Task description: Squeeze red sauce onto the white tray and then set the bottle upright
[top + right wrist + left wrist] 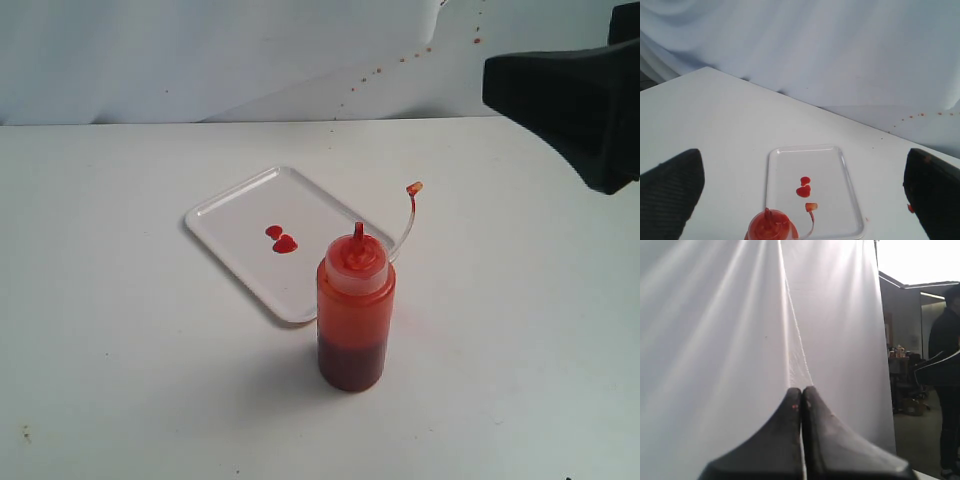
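The red-orange squeeze bottle (355, 318) stands upright on the table at the near corner of the white tray (228, 212); its tethered cap strap (410, 210) curls up beside it. Two small blobs of red sauce (282, 240) lie on the tray. The right wrist view looks down on the bottle's top (771, 227), the tray (780, 165) and the sauce (803, 187). My right gripper (802, 192) is open wide, raised above and in front of them, holding nothing; it shows as a black shape (575, 95) at the upper right of the exterior view. My left gripper (801, 390) is shut and empty, facing a white curtain.
A white cloth backdrop (200, 50) hangs behind the table, speckled with small red spots (400, 60). The table surface (120, 350) is white. A tiny speck (24, 432) lies near the front left edge.
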Robot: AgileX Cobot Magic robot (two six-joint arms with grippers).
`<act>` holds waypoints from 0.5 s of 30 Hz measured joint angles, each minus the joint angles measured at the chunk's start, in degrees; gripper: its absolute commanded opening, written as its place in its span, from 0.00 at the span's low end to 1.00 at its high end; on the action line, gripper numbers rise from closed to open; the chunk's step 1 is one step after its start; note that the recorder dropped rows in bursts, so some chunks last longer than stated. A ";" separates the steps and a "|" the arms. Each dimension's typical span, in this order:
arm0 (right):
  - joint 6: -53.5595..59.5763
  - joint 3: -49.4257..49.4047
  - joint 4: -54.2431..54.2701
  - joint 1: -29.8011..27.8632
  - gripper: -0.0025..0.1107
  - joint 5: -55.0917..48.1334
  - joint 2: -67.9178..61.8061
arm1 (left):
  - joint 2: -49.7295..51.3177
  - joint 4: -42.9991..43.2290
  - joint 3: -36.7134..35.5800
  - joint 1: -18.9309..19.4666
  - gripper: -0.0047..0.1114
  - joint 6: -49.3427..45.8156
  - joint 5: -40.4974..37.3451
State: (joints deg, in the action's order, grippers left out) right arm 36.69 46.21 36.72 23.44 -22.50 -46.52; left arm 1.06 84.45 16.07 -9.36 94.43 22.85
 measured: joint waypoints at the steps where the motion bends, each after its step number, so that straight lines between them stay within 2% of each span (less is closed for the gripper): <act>1: 0.00 0.00 0.00 0.00 0.95 0.00 0.00 | -0.41 0.00 -0.37 0.00 0.04 0.13 -0.28; 12: 0.00 0.00 0.00 0.00 0.95 0.34 0.00 | -0.90 -0.53 -0.57 0.00 0.04 -0.44 -2.25; 14: 0.00 0.00 0.00 0.00 0.95 0.34 0.00 | -0.90 -7.28 -1.52 0.00 0.04 -8.03 -4.23; 15: 0.00 0.00 0.00 0.00 0.95 0.34 0.00 | -0.90 -14.61 -2.23 0.00 0.04 -13.37 -5.66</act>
State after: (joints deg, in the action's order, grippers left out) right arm 36.69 46.21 36.72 23.44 -22.17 -46.52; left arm 0.16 69.83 13.84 -9.36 81.06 17.19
